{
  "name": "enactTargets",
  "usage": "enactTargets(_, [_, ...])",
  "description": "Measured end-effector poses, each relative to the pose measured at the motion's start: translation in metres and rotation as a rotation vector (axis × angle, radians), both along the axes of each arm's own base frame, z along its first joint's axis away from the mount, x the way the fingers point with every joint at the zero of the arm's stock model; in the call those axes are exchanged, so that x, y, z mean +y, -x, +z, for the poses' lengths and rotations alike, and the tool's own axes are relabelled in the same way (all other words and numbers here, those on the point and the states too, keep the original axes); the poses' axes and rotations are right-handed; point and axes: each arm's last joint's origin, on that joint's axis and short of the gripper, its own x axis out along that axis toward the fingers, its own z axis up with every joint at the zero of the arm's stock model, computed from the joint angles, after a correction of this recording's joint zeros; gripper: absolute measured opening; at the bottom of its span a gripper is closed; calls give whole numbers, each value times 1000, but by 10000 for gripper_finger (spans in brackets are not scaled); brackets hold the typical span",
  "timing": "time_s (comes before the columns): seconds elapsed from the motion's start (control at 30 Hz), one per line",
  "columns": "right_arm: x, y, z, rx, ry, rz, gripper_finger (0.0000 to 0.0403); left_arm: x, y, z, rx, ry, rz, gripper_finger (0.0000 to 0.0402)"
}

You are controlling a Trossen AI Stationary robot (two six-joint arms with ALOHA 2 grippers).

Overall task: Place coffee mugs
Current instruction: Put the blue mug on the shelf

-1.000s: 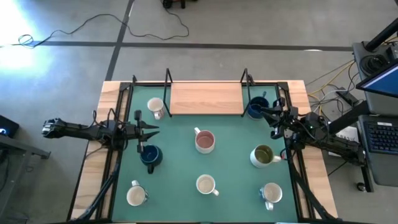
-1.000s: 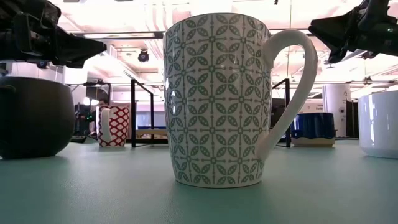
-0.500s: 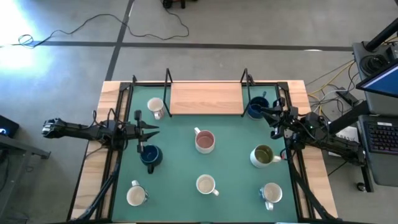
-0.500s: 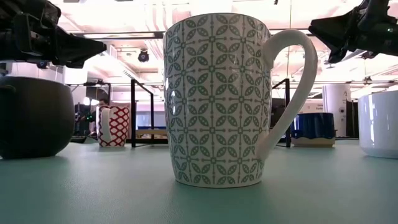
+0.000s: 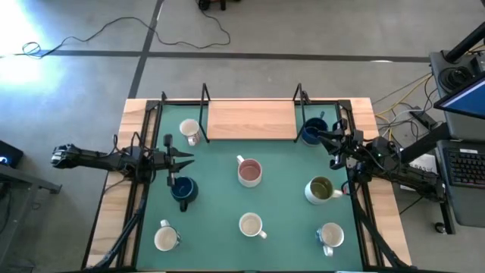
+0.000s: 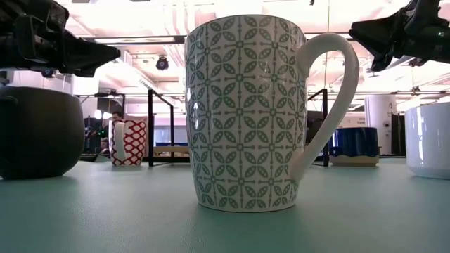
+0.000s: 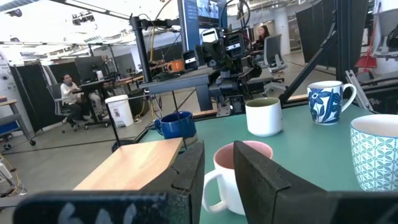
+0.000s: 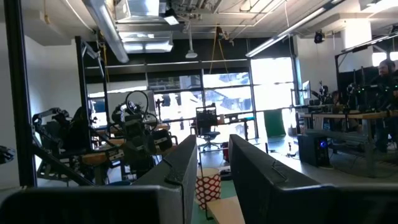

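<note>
Eight upright coffee mugs (image 5: 250, 173), handles scattered.

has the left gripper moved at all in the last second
No. In the high view the left gripper sits at the same spot just above the dark blue mug, level with the pink mug, as before.

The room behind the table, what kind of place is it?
Probably a robotics lab or workshop: another dark robot arm rig stands across the green table mat, people sit at desks, and bare ceiling ducts run overhead.
</note>
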Motion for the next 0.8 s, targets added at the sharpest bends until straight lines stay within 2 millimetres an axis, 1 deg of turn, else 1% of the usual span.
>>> enactTargets(0.3, [-1, 0, 0, -5, -11, -42, 84, 0, 0, 0, 0, 0, 0, 68])
enactTargets(0.47, [-3, 1, 1, -6, 19, -140, 84, 0, 0, 0, 0, 0, 1, 68])
enactTargets(0.63, [-5, 2, 1, -27, -45, -167, 84, 0, 0, 0, 0, 0, 0, 68])
enactTargets(0.8, [-5, 2, 1, -59, -138, -139, 84, 0, 0, 0, 0, 0, 1, 68])
